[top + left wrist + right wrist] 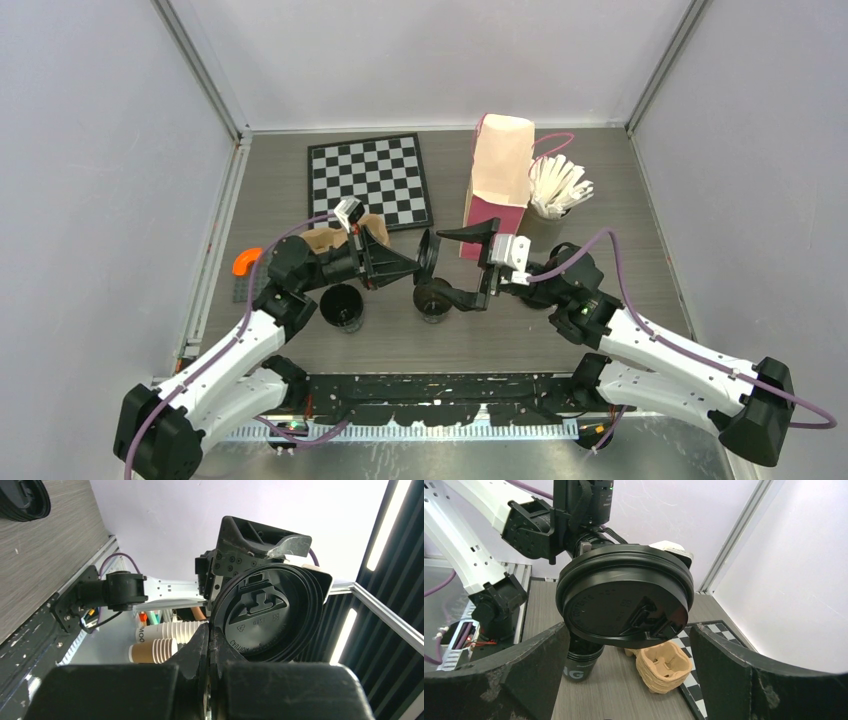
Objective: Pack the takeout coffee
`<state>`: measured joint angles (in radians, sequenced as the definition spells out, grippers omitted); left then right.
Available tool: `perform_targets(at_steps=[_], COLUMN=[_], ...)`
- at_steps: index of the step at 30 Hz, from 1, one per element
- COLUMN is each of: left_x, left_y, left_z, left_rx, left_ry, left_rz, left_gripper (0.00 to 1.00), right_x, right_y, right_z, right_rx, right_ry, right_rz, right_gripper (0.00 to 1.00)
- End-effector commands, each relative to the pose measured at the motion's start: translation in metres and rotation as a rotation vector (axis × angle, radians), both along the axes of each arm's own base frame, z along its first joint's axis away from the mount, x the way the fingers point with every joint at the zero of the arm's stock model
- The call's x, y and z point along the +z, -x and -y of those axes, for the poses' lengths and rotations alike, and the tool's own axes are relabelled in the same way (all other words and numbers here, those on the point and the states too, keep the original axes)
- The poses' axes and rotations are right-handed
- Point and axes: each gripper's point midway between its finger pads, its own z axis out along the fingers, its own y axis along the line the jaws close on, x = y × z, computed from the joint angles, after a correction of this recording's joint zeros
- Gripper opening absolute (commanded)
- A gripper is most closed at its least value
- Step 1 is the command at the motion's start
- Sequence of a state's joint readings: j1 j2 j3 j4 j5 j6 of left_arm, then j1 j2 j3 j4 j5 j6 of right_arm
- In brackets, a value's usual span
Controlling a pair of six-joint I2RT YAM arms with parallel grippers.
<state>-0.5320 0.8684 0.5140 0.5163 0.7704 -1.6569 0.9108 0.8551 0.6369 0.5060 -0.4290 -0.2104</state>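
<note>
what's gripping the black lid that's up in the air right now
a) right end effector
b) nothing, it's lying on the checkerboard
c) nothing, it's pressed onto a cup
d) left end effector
d: the left end effector is pinched shut on the rim of the lid, holding it on edge above the table, while the right end effector has its fingers wide open on either side of it.

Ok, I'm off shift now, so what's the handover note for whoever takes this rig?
Left gripper: shut on a black lid, held on edge.
Right gripper: open, fingers either side of that lid.
One cup by the left arm, another cup mid-table, both outside the upright paper bag.
Done: one lid picked up. To do: capping, bagging the cups.
</note>
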Motion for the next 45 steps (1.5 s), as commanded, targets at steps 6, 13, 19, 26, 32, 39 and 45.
perform_targets(at_steps=[6,13,19,26,32,39,45], left_x=[0.011,0.010,0.010,0.009,0.010,0.011,-0.018], left_y=[0.010,0.006,0.003,0.004,0.003,0.004,-0.004], left_z=[-0.001,0.000,0.000,-0.001,-0.002,-0.005,-0.018], left_rx=[-0.027,-0.012,-0.004,0.003,0.014,0.039,0.142], left_ry=[-0.018,-0.022,-0.023,-0.021,-0.019,-0.045,-0.279], left_rz=[0.074,0.072,0.072,0.076,0.081,0.114,0.184], left_gripper=[0.00,0.00,0.00,0.00,0.00,0.32,0.69], right_x=[0.035,0.034,0.028,0.023,0.020,0.018,0.005], right_y=[0.008,0.006,0.004,0.000,-0.002,-0.007,-0.022], right_z=[0.002,0.002,-0.001,-0.002,-0.002,0.004,0.017], right_rx=[0.022,0.017,0.019,0.002,-0.003,-0.046,-0.158], right_ry=[-0.062,-0.088,-0.083,-0.079,-0.083,-0.089,-0.084], right_rz=[0.076,0.060,0.041,0.018,0.003,-0.048,-0.243], right_gripper=[0.94,0.94,0.90,0.83,0.79,0.75,0.73])
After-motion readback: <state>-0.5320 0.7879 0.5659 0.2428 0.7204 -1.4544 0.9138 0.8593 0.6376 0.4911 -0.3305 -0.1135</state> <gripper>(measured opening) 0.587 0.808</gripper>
